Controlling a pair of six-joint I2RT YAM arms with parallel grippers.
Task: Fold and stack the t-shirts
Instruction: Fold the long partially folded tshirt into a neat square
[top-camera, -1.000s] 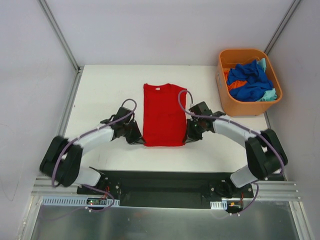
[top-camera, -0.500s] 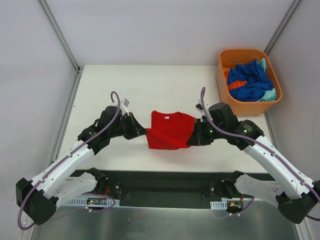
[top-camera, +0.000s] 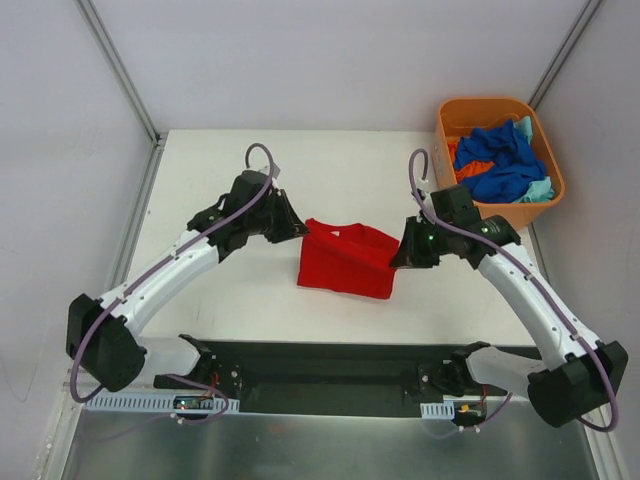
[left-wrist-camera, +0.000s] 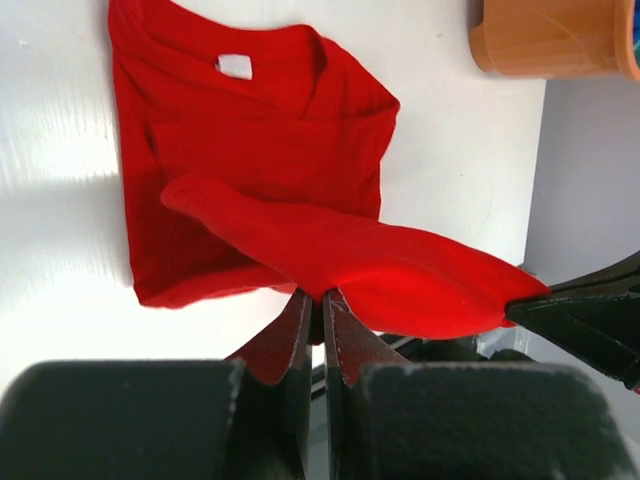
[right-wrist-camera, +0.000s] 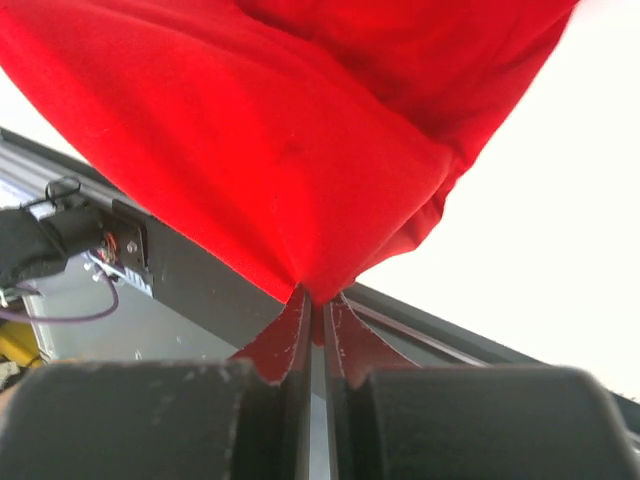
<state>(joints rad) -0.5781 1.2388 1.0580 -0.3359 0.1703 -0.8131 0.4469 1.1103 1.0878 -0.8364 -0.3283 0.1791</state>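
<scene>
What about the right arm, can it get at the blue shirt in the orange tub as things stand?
Probably not yet: the right arm has its jaws shut on the red t-shirt, held mid-fold. The blue shirt lies uncovered in the open tub close by, so after letting go, likely yes.

The white surface (top-camera: 220, 180) carries two things. A red t-shirt (top-camera: 345, 262) lies near its middle, collar end flat on the surface with the neck label showing, while its near hem is raised off it. An orange plastic tub (top-camera: 492, 212) stands at the far right corner, well apart from the shirt.
</scene>
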